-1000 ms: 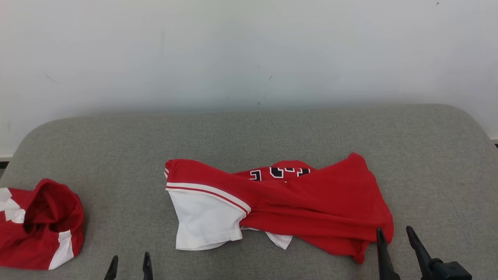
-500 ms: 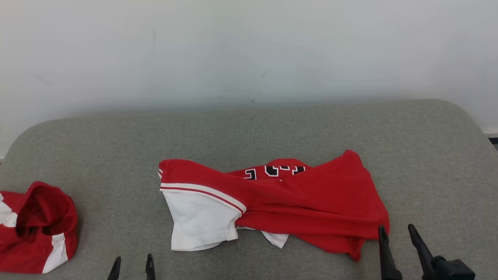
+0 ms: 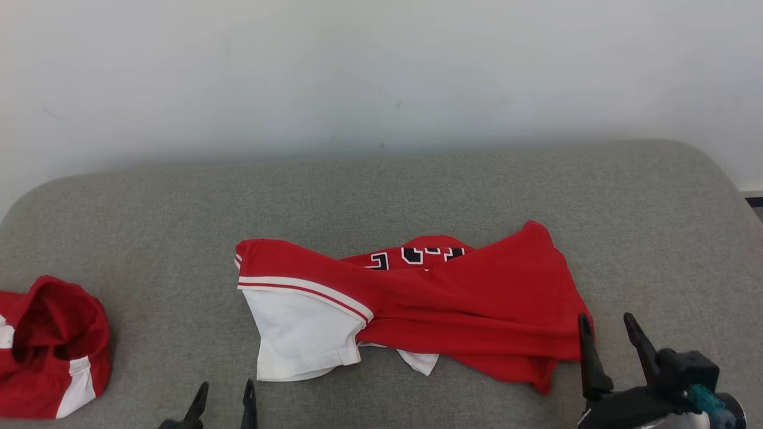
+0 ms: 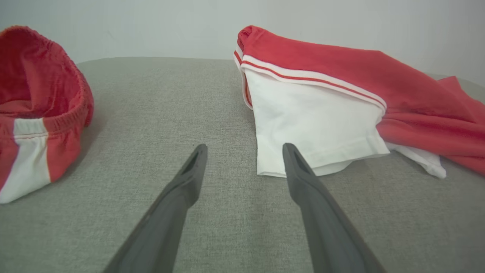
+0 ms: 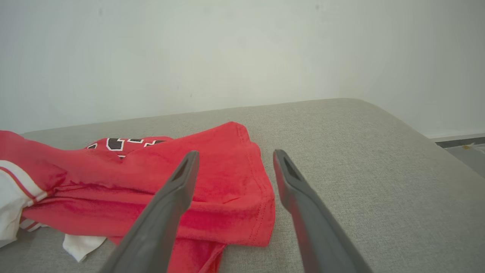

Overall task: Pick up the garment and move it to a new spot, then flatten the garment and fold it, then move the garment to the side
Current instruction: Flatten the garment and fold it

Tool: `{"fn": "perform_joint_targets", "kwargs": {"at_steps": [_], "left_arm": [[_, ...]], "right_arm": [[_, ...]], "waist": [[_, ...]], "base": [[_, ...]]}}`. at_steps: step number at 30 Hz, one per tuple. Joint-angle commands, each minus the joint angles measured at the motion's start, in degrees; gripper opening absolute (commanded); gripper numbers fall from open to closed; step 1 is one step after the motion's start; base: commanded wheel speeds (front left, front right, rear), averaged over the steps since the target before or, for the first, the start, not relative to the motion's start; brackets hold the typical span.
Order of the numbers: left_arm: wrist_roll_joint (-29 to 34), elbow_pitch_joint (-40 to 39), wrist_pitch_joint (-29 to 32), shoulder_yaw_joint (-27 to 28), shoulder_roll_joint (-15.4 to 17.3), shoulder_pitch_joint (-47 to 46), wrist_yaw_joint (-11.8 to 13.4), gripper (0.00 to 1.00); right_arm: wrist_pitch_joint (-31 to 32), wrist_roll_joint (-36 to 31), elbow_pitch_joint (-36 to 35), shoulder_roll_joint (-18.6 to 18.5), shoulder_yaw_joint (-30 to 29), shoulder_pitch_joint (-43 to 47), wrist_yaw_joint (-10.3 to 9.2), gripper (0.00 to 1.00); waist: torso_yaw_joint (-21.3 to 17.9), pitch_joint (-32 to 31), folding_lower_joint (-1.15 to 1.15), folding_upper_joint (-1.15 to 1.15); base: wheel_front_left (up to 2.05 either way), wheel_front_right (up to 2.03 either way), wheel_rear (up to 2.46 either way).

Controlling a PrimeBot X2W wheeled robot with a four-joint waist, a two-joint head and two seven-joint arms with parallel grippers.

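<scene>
The crumpled garment (image 3: 417, 310) is laid mid-cushion (image 3: 381, 196). Both claws are held wide open and empty: left gripper (image 3: 226, 384) at its 7 o'clock, right gripper (image 3: 605, 319) at its 4 o'clock. Flattening is judged in hand; next, opposite edges must be pinched and drawn apart.

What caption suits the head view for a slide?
Crumpled red-and-white garment on a grey cushion, open left gripper and open right gripper poised at its near corners.

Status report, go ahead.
Open and empty: left gripper, right gripper. Crumpled red-white shirt on grey cushion, not gripped. Far left, second red garment, apart.
</scene>
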Motion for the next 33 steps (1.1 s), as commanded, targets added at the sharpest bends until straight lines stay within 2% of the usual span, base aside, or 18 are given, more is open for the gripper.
{"fn": "perform_joint_targets", "kwargs": {"at_steps": [1, 6, 8, 17, 24, 33], "left_arm": [[-0.6, 2.4, 2.1, -0.5, -0.1, -3.0, -0.6, 1.00], [-1.6, 8.6, 8.1, -1.7, -0.2, -9.3, -1.2, 1.00], [-2.2, 11.4, 10.2, -1.6, -0.3, -12.0, -0.5, 1.00], [-3.4, 18.2, 13.5, -2.6, -0.7, -18.7, 0.7, 1.00], [-4.3, 19.1, 16.7, -4.5, -1.0, -18.9, 1.5, 1.00], [-5.1, 15.7, 19.2, -7.4, -1.2, -16.7, 1.9, 1.00]], "right_arm": [[2.2, -1.2, 0.4, 0.1, 0.1, -1.8, 0.07, 1.00], [6.9, -3.5, 2.0, 0.1, -1.2, -6.5, 0.07, 1.00], [9.6, -4.3, 3.6, 0.1, -1.5, -8.7, 0.07, 1.00], [18.5, -7.7, 10.9, 0.1, -4.0, -16.1, 0.07, 1.00], [24.1, -10.2, 16.5, 0.1, -6.3, -19.2, 0.07, 1.00], [25.4, -12.6, 19.6, 0.1, -8.9, -21.3, 0.07, 1.00]], "waist": [[-0.2, 0.9, 0.00, 0.00], [-0.7, 3.1, 0.00, 0.00], [-1.1, 4.0, 0.00, 0.00], [-2.0, 6.7, 0.00, 0.00], [-1.3, 7.6, 0.00, 0.00], [-0.2, 8.3, 0.00, 0.00]], "base": [[0.00, 0.00, 0.00], [0.00, 0.00, 0.00], [0.00, 0.00, 0.00], [0.00, 0.00, 0.00], [0.00, 0.00, 0.00], [0.00, 0.00, 0.00]]}}
